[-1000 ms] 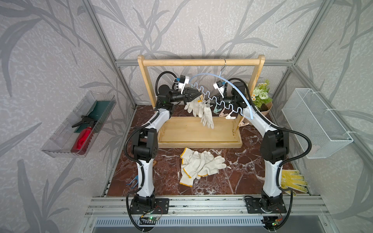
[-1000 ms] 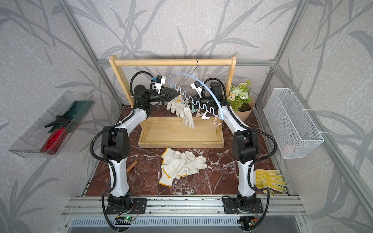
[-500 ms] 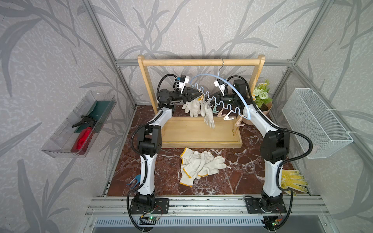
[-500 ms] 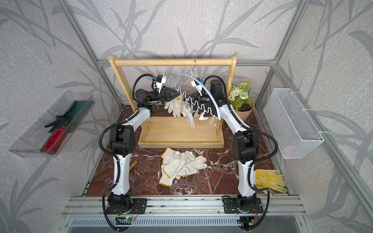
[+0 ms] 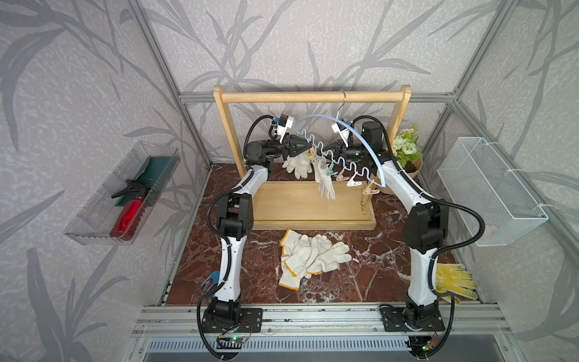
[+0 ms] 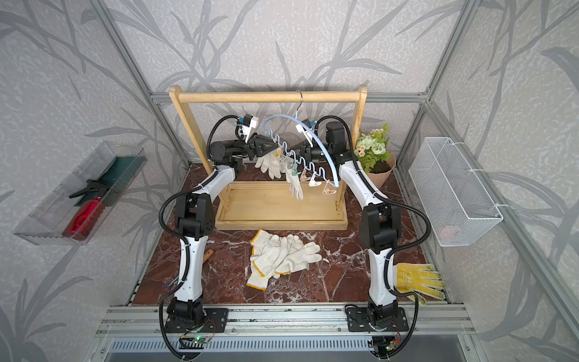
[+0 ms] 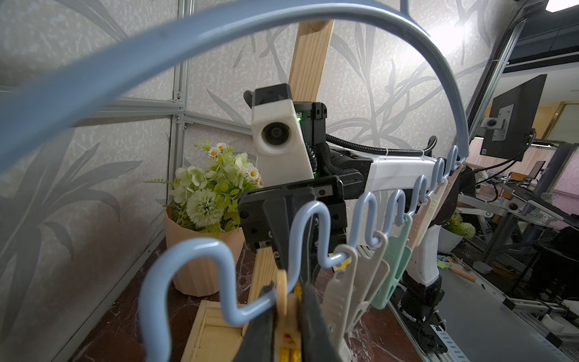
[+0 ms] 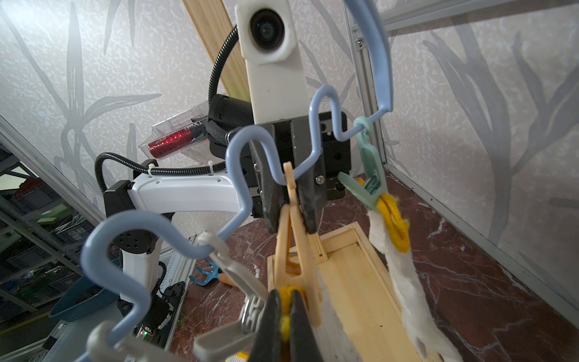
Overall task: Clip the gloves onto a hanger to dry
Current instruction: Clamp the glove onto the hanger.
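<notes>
A light-blue hanger [image 5: 354, 134] with a wavy clip bar hangs from the wooden rack's rail. My left gripper [image 7: 286, 329] is shut on the handles of a peach clip [image 8: 294, 250]. My right gripper [image 8: 283, 329] faces it, shut on the yellow cuff of a white glove [image 5: 297, 164] at that clip's mouth. A second white glove [image 5: 324, 181] dangles from a green clip [image 8: 369, 169]. Several more gloves [image 5: 313, 255] lie heaped on the marble floor in front of the rack, seen in both top views [image 6: 282, 254].
The wooden rack [image 5: 310, 97] stands on a tray base [image 5: 313, 216]. A flower pot [image 5: 407, 153] sits behind the right arm and a wire basket [image 5: 488, 194] hangs on the right wall. A clear bin [image 5: 94, 225] is on the left wall. A yellow patterned glove [image 5: 454, 280] lies front right.
The right gripper has risen slightly and the hanger has swung a little. Both grippers keep their holds.
</notes>
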`<state>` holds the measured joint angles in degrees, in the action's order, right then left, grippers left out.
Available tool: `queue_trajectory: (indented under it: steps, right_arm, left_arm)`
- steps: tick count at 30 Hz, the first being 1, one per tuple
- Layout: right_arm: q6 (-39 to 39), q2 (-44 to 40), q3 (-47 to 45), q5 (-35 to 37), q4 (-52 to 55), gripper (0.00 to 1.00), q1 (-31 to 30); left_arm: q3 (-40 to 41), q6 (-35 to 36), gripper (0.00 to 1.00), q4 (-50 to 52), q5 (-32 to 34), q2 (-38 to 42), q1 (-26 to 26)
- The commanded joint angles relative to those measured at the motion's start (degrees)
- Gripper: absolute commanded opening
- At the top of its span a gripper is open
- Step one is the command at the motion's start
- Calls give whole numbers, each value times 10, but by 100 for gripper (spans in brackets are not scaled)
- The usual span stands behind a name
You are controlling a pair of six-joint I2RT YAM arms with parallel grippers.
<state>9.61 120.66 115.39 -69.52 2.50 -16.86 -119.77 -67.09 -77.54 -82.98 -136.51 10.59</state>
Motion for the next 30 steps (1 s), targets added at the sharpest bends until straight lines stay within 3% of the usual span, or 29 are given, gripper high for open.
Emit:
queue_trajectory:
  steps: [1,7,12,21,25,30]
  right_arm:
    - [0,-2,26,-10,-17,3,-5]
    - [-1,-2,20,-7,-17,3,-5]
    - [-6,-4,15,5,-14,7,-5]
    - [-90,-28,-2,106,84,44,-5]
    - [-102,-63,-62,164,70,50,-2]
    - [-111,-121,-158,260,47,57,3]
  left_arm:
    - [-8,-20,11,-37,-20,4,5]
    - [11,-8,38,-37,-10,16,6]
    - [45,12,53,-37,0,37,4]
    - [134,73,65,-32,78,88,-16]
    - [182,145,67,30,109,120,-21]
    - [289,348,69,202,204,200,-23]
